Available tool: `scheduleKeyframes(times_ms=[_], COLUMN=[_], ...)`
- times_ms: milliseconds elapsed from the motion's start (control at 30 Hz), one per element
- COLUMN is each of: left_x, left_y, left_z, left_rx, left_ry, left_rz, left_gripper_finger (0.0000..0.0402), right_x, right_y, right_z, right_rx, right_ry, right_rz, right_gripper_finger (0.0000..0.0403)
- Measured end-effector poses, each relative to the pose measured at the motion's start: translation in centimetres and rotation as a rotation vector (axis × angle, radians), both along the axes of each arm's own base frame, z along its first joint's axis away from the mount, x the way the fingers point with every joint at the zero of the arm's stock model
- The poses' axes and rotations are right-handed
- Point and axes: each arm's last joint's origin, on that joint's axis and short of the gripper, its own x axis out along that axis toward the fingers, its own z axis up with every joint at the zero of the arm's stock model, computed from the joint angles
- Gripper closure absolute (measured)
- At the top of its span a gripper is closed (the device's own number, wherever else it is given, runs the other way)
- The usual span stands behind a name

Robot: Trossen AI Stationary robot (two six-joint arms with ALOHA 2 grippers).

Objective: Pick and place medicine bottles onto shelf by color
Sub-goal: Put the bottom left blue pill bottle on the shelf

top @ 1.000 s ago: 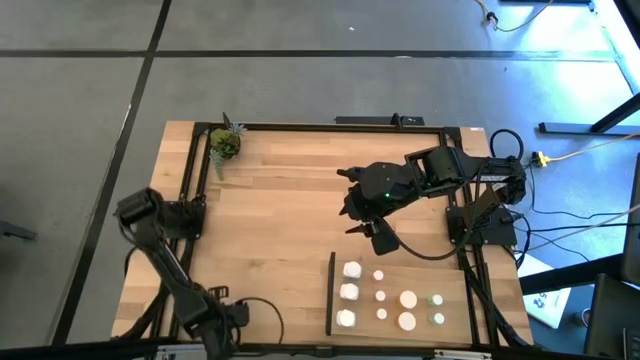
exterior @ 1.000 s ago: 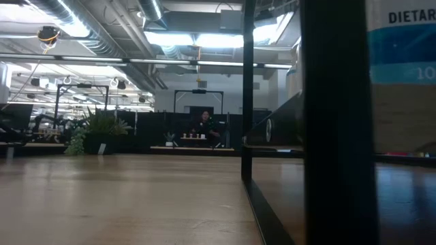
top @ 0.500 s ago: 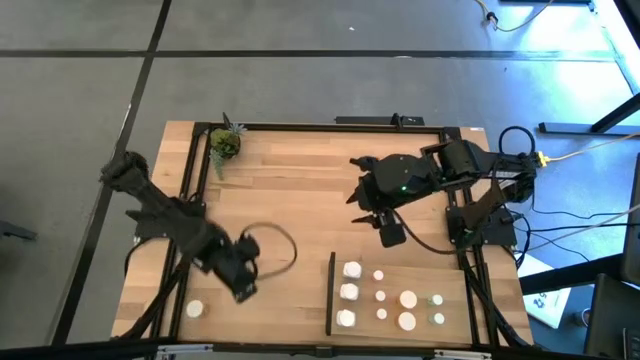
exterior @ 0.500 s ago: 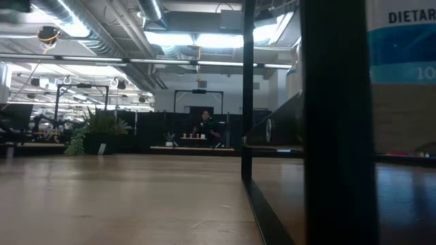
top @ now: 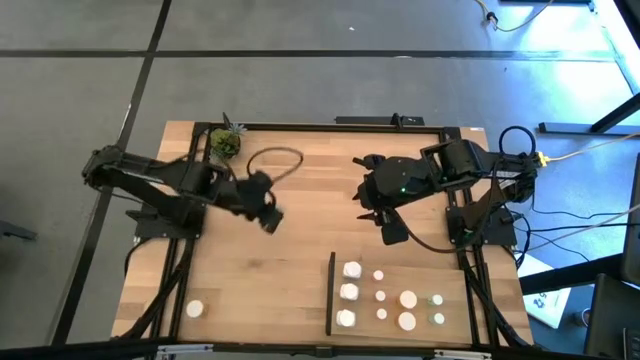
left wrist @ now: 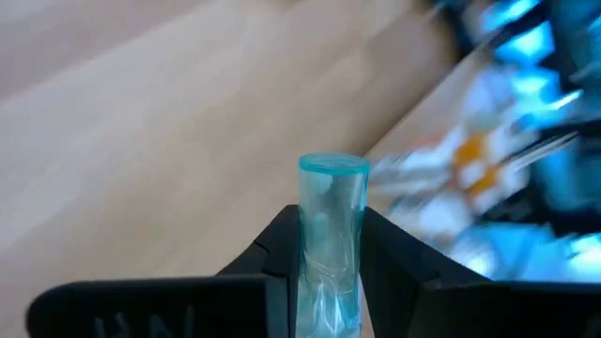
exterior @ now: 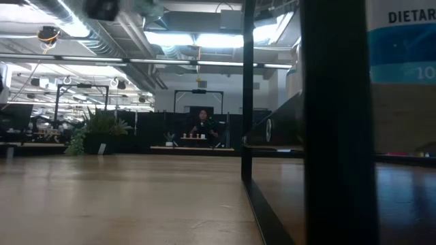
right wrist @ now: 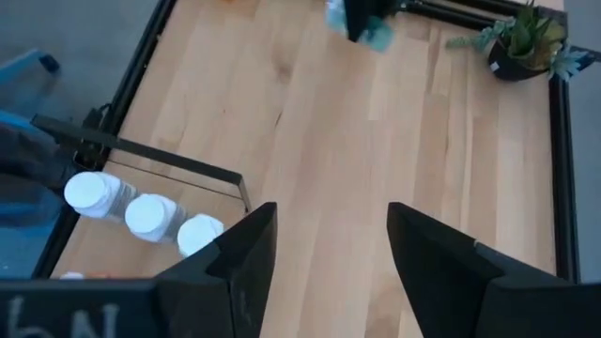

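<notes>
My left gripper [top: 268, 213] hangs above the table's middle left, shut on a small translucent pale blue-green medicine bottle [left wrist: 331, 235]. The right wrist view shows that bottle [right wrist: 377, 36] farther off. My right gripper [top: 387, 228] stands open in the air beyond the shelf's far edge, with nothing between its fingers [right wrist: 249, 253]. The shelf [top: 455, 285], a light-wood panel with a black upright strip [top: 331, 295], lies at the near right. On it stand several bottles: white ones [top: 348, 292] and two with pale green tops [top: 436, 300]. One white bottle [top: 195, 309] stands alone at the near left. My left gripper pinches the bottle's round body [left wrist: 329, 272] between its two fingers. The bottle lies along the fingers. Its capped end [left wrist: 333, 166] sticks out past the fingertips. It is lifted clear of the table, and the fingers slant downward.
A small potted plant [top: 225, 143] stands at the far left corner. Black frame rails [top: 300, 127] run along the table's edges. A cable loop [top: 275, 160] trails behind my left arm. Bare wood lies between the two grippers. In the low view a large labelled bottle [exterior: 402, 68] fills the right side.
My left gripper has swung up from the near left corner toward the table's far edge and its middle, rolling as it went, with the bottle held in it. The move uncovered the lone white bottle at the near left. My right gripper has drifted slightly toward the far edge.
</notes>
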Motion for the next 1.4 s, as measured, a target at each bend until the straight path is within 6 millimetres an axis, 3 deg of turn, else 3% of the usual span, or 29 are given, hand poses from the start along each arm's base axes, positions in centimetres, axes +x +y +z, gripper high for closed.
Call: scheduleKeyframes(times_ms=[267,600,767,1000,1100,1300,1400], left_x=[2.7,4.3,5.5,6.7,6.7,6.4,6.3], left_y=[3.6,7.8,9.4,10.0,10.5,10.9,10.9], left_z=[3.1,4.7,6.2,6.8,6.8,7.7,7.8], left_rx=[-0.068,-0.133,-0.119,-0.019,0.041,0.1,0.119], left_ry=[-0.401,-0.652,-0.878,-1.043,-1.032,-1.129,-1.132], left_rz=[0.046,0.279,0.319,0.265,0.264,0.244,0.22], left_gripper_finger=[0.0333,0.0333,0.0333,0.0333,0.0333,0.0333,0.0333], right_x=[0.8,1.3,2.5,3.8,3.6,2.4,2.2], right_y=[0.0,1.3,1.8,1.7,1.7,1.4,1.4], right_z=[-0.6,-0.2,-0.5,-1.5,-1.2,-0.1,0.1], right_rx=[-0.115,-0.538,-0.667,-0.811,-0.772,-0.471,-0.461], right_ry=[-0.002,-0.096,-0.148,-0.202,-0.271,-0.4,-0.437], right_rz=[-0.015,-0.109,-0.258,-0.557,-0.666,-0.798,-0.848], right_gripper_finger=[0.0199,0.0198,0.0198,0.0199,0.0199,0.0198,0.0199])
